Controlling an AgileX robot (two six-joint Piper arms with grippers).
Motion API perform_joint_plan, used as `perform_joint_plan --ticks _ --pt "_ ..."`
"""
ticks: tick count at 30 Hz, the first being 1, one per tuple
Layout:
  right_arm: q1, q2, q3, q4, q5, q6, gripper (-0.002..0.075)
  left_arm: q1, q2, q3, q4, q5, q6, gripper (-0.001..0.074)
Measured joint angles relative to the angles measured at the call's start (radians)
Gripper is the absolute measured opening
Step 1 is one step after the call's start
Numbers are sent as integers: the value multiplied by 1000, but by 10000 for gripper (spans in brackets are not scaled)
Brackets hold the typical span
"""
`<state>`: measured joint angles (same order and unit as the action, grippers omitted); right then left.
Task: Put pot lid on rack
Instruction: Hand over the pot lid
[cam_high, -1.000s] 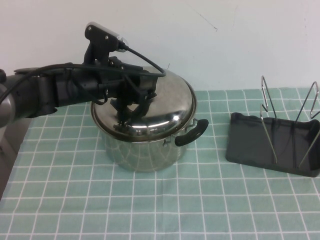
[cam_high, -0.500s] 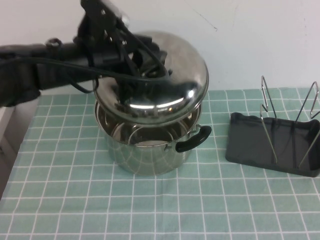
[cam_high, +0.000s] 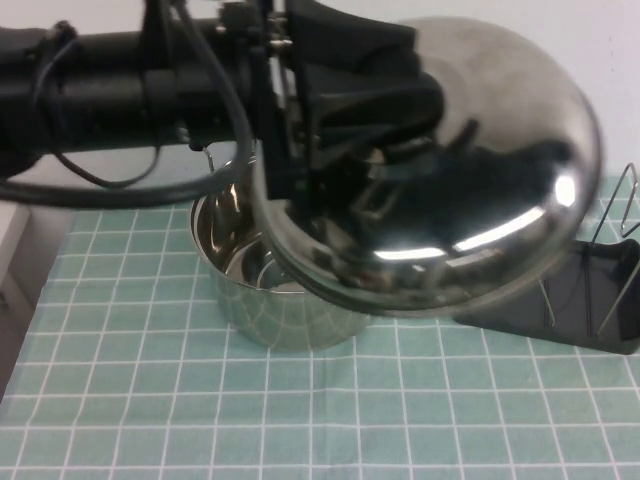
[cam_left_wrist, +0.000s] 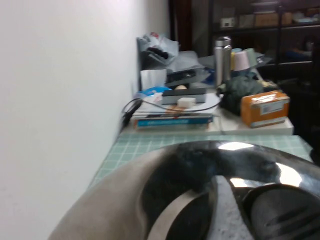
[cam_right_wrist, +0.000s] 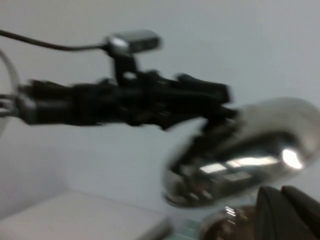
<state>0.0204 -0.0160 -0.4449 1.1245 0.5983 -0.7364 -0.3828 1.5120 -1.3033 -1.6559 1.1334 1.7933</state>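
The shiny steel pot lid (cam_high: 480, 190) is lifted, tilted and close to the high camera, hanging over the right side of the open steel pot (cam_high: 260, 300). My left gripper (cam_high: 355, 165) is shut on the lid's black knob, which the gripper hides in this view. The left wrist view shows the lid's dome (cam_left_wrist: 165, 200) and the knob (cam_left_wrist: 285, 215) at the jaws. The dark grey rack (cam_high: 600, 300) with wire loops (cam_high: 625, 200) stands at the right, partly hidden behind the lid. My right gripper (cam_right_wrist: 290, 215) is out of the high view; its dark fingers lie together and the lid (cam_right_wrist: 250, 150) hangs in front of it.
A green checkered cloth (cam_high: 300, 420) covers the table. A white wall (cam_high: 600, 60) runs along the back. Beyond the table's right end the left wrist view shows stacked books (cam_left_wrist: 172, 115), a steel flask (cam_left_wrist: 223, 55) and an orange box (cam_left_wrist: 262, 107).
My left arm has lifted the lid off the pot and carried it up and to the right, toward the rack. The pot now stands open.
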Motion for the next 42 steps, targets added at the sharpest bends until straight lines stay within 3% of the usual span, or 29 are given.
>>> perform_joint_plan --ticks 2,4,8,11,15,27,35,38,40,42 --pt "0 13 0 204 52 -127 23 -55 0 -13 2 2 -19 329" --pt "0 36 -4 320 84 -183 102 -124 0 -31 6 -9 -21 329" --pt "-2 82 -5 397 141 -206 377 -234 0 -70 14 -45 -22 329" --pt "-1 95 -5 409 153 -181 530 -261 0 -113 14 -50 -23 329" --pt "-1 97 -5 412 164 -126 585 -261 -2 -159 14 -71 -56 329" --pt "-2 130 -5 387 -54 14 598 -263 -6 -196 10 -88 -204 329" --pt "-2 333 -15 556 10 -60 571 -339 -3 -197 10 -128 -211 329" --pt "-2 391 -34 565 72 -104 461 -361 10 -197 7 -156 -211 329" --pt "-2 414 -44 572 86 -133 351 -369 28 -198 7 -173 -215 329" --pt "-2 420 -49 574 93 -168 195 -370 51 -200 7 -176 -222 328"
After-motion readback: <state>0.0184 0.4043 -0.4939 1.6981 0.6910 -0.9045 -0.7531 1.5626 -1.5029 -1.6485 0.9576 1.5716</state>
